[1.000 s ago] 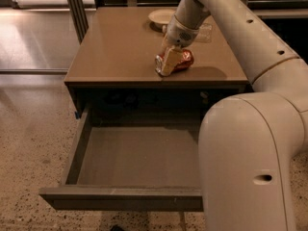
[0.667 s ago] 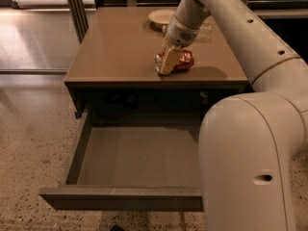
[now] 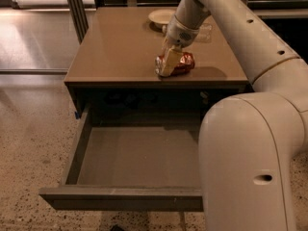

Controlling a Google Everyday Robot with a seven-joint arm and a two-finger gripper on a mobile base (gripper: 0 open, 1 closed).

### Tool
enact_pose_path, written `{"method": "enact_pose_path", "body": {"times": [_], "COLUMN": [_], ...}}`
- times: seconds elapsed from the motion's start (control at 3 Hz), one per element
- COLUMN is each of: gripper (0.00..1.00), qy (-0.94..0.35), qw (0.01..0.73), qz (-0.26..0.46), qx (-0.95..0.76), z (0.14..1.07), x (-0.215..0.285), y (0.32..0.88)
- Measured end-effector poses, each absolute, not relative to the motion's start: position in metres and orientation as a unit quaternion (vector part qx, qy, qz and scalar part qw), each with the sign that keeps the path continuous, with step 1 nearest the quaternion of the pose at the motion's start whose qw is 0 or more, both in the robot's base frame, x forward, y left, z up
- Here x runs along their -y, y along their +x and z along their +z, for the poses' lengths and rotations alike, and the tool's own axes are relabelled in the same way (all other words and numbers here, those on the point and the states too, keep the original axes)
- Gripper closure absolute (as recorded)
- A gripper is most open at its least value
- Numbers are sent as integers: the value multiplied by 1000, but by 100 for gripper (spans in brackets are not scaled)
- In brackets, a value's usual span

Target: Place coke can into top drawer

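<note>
Coke can [image 3: 185, 63] is seen lying on its side on the cabinet top [image 3: 115, 52], near the front edge. Gripper [image 3: 168, 64] is positioned at the can. Top drawer [image 3: 120, 198] is found open below. A plate [image 3: 161, 17] is noted at the rear.

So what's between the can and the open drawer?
Only bare tabletop and its front edge, seen in the camera view. The gripper is down at the can.
</note>
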State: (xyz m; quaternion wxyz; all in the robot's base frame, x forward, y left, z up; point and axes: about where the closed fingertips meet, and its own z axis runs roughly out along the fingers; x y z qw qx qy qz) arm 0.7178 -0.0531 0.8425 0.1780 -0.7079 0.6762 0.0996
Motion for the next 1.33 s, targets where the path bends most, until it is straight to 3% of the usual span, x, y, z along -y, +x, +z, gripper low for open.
{"method": "enact_pose_path", "body": {"times": [0.67, 1.33], "gripper": [100, 100], "qy": [-711, -728], "qw": [205, 264], "qz": [123, 222], "qx": [-661, -592], "z": [873, 903], "x": [43, 25], "y": [687, 546]}}
